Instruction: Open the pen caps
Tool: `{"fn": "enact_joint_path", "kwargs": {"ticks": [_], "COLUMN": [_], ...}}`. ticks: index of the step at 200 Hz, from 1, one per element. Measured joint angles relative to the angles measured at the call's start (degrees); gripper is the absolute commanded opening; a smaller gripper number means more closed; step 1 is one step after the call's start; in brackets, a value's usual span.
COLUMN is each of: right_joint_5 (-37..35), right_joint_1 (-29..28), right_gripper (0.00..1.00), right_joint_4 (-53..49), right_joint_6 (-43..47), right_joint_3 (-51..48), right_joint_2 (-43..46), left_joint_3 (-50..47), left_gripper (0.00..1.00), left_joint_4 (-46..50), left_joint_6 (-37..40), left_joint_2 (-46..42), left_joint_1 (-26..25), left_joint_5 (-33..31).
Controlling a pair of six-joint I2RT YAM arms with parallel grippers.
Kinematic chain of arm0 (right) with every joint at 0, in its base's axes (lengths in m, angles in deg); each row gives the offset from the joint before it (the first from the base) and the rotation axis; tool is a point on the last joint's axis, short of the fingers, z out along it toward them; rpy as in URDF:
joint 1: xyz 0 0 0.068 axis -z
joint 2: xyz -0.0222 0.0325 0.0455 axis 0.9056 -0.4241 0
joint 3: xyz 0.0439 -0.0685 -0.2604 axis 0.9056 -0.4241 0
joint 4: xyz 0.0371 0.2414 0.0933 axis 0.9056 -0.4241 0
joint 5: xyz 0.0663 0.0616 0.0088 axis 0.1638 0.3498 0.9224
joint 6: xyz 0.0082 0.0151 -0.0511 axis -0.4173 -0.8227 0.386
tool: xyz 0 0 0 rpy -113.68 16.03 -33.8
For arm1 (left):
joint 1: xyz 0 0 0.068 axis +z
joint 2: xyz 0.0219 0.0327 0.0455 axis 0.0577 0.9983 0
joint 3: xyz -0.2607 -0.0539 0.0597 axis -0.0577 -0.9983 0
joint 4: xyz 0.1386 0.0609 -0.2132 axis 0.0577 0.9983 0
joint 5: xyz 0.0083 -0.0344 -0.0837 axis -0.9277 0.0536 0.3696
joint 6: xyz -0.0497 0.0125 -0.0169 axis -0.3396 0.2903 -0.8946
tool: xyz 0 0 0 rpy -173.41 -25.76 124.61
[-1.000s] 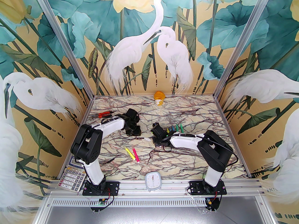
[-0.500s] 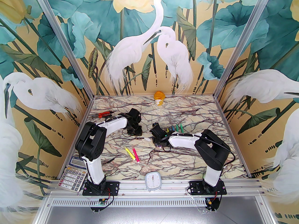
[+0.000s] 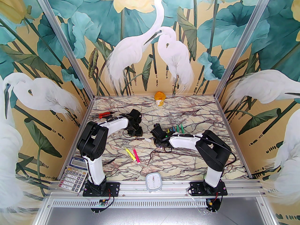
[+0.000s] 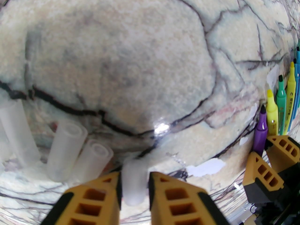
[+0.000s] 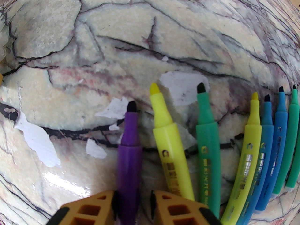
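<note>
A heron-and-lotus mural [image 3: 150,43] walls in a veined marble counter [image 3: 187,116].

The left end effector [image 4: 134,176] hangs low over it, fingers narrow, with a clear cap [image 4: 133,184] between them. Pads and cap sit so close that I cannot tell whether it is clamped or just loose. Three loose caps [image 4: 66,149] lie just beside it.

The right end effector [image 5: 133,192] straddles a purple pen [image 5: 130,149] lying bare-tipped on the counter. A gap shows on one side, so the fingers are slightly apart, not gripping. The uncapped pens [image 5: 207,137] are fanned beside it, the nearest close to the purple one.

Risks, as I judge them: the round cap could cling to a pad or roll off and scatter its neighbours. A sideways drift on the right could shove the fan or drag a wet tip across the marble.

The pens' rear ends are cut off at the frame edge. A yellow pen [image 3: 129,153] and pink pen [image 3: 136,156] lie mid-counter, well apart from the rest. Their pale far ends may be caps, but they are too small to confirm.
</note>
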State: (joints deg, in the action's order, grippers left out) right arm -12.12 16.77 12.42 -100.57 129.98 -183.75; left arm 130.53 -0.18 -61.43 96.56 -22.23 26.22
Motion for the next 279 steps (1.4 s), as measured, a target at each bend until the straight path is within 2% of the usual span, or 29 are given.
{"fn": "enact_joint_path", "kwargs": {"ticks": [68,97,121,143,157,188,234,279], "right_joint_5": [-1.31,-1.33,-1.31,-1.29,-1.2,1.11,4.85,8.22], "right_joint_1": [-1.01,-1.66,-2.69,-4.2,-5.35,-8.13,-11.61,-13.84], "right_gripper": [0.37,0.38,0.39,0.4,0.4,0.43,0.44,0.45], "right_joint_4": [-1.79,-2.32,-2.47,-2.6,-2.6,-3.34,-7.85,-15.04], "right_joint_6": [0.42,1.05,1.57,1.97,2.01,2.54,3.72,3.67], "right_joint_3": [0.0,0.0,0.0,0.0,0.02,2.19,11.65,19.71], "right_joint_2": [5.18,7.39,8.09,8.09,8.09,7.48,2.12,-4.61], "left_joint_3": [-0.02,-0.76,-1.62,-3.32,-6.05,-12.24,-19.34,-25.14], "left_gripper": [0.31,0.36,0.45,0.62,0.67,0.69,0.75,0.78], "left_joint_4": [0.0,-0.11,-0.63,-2.14,-4.37,-7.87,-12.41,-15.58], "left_joint_6": [-0.02,-0.04,-0.26,-0.24,-0.52,-1.77,-2.82,-3.37], "left_joint_2": [-0.15,-2.95,-7.15,-11.23,-14.12,-19.3,-25.29,-31.74], "left_joint_1": [0.0,0.02,0.02,0.55,1.51,5.14,10.93,14.53], "left_joint_5": [-0.2,-0.13,-0.15,-0.22,-0.7,-1.25,-3.45,-6.73]}}
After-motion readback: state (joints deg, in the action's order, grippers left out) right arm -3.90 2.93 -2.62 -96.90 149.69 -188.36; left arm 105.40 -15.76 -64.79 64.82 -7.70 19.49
